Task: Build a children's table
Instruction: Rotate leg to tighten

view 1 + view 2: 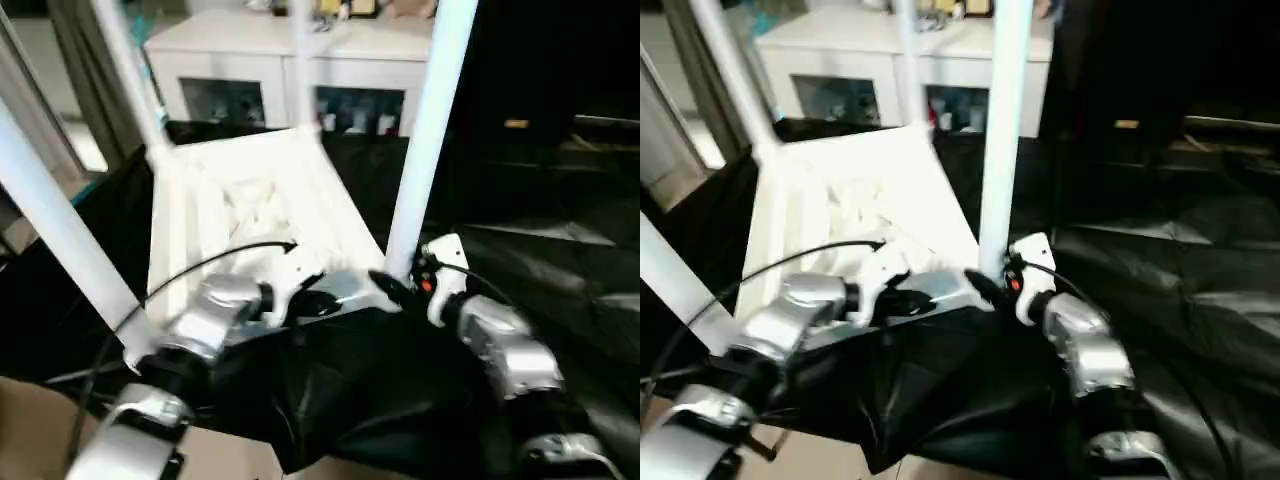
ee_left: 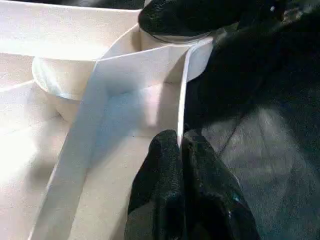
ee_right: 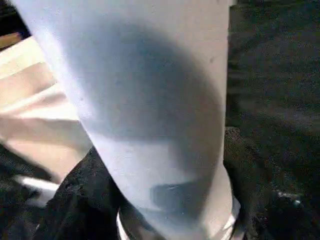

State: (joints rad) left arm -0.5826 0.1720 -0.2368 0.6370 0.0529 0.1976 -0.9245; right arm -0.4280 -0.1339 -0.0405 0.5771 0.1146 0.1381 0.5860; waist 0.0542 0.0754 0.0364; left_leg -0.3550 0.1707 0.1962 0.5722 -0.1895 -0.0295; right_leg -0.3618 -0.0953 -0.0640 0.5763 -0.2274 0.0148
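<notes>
Left wrist view: left end effector [image 2: 180, 145] pinches the children's table [image 1: 250, 200] rim; right end effector [image 1: 395, 285] grips a near leg [image 1: 425, 140].

Children's table [image 1: 250, 200] lies upside down on the cloth [image 1: 520, 270], legs up. Cabinet [image 1: 290, 60] stands behind it. Left gripper [image 2: 181, 150] at the near rim, beside the near right corner socket [image 2: 170, 45]. Right gripper [image 1: 395, 290] at the base of the near right leg [image 1: 425, 130].

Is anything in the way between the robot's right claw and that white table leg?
Nothing visible. The right gripper is already at the base of the leg, its black fingers on either side of it where it enters the corner socket.
</notes>
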